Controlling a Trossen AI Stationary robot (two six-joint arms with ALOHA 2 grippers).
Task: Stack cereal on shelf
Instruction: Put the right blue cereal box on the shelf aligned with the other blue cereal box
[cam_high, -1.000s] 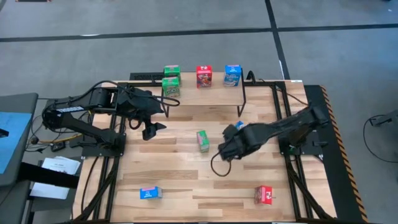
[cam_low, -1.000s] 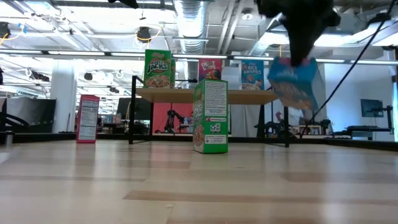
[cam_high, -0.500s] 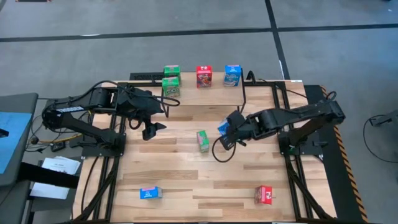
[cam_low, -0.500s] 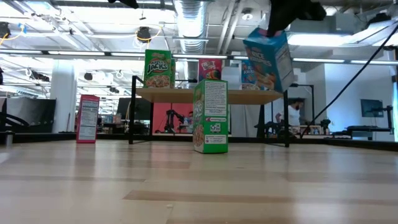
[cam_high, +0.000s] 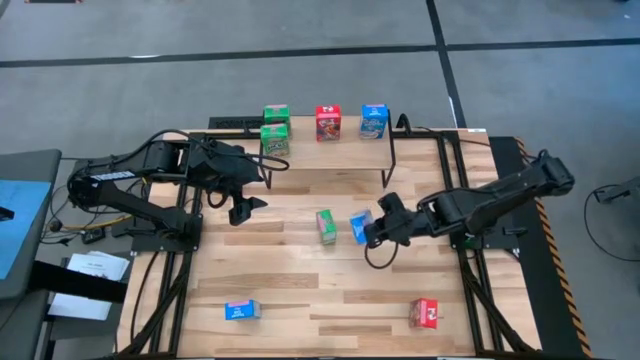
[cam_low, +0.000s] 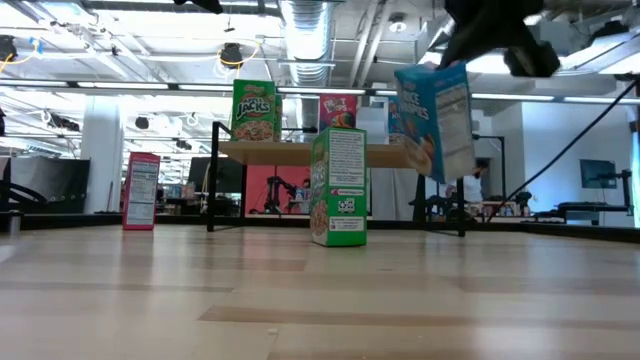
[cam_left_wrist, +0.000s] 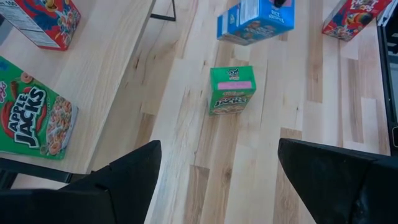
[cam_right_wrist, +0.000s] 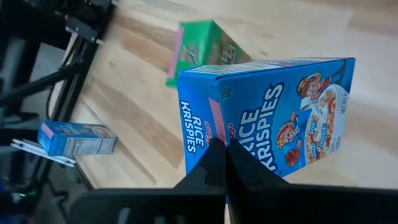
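Right gripper (cam_high: 374, 229) on blue cereal box (cam_high: 361, 227) — tilted, airborne.

"RICE KRISPIES" is printed in white on the front of the blue cereal box (cam_right_wrist: 267, 112), and again in smaller letters on its side panel. "APPLE JACKS" is printed on the green cereal box (cam_left_wrist: 34, 118) standing on the shelf (cam_left_wrist: 106, 68); "JACKS" also reads on the green box (cam_low: 255, 110) in the low view.
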